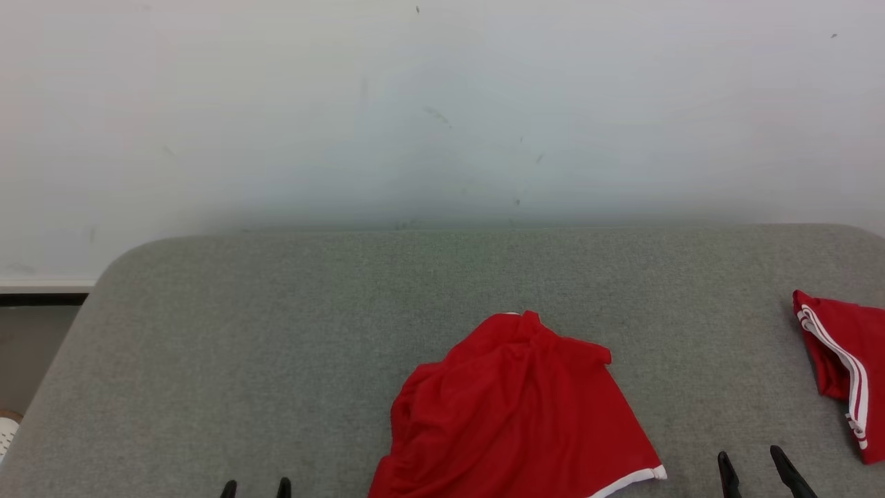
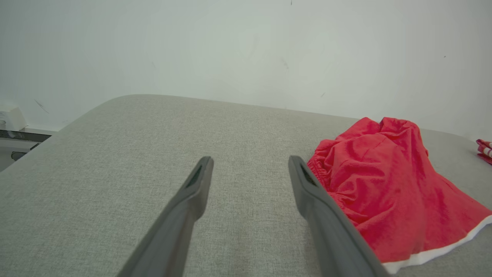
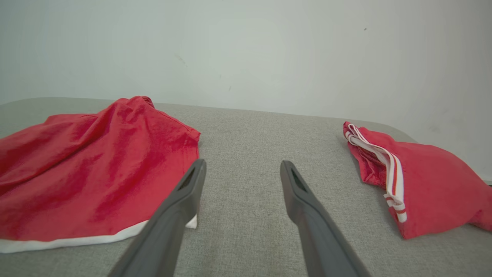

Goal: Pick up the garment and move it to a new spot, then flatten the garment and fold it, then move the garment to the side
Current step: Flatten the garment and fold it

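Left gripper [image 1: 256, 485] and right gripper [image 1: 751, 456] sit nearest, jaws released, empty; crumpled red garment [image 1: 518, 408] lies between them on grey surface [image 1: 276, 346]; striped garment [image 1: 843, 360] far right.

No readable text, no labels, no numbers — nothing legible anywhere

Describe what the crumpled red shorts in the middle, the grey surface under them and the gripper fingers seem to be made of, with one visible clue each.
Red shorts: thin, probably synthetic sports cloth; faint sheen, soft creases, gathered waistband.
Grey surface: matte woven or felt-like fabric; fine flecked grain shows.
Gripper fingers: dark, smooth, matte; likely moulded plastic, though coated metal is possible.
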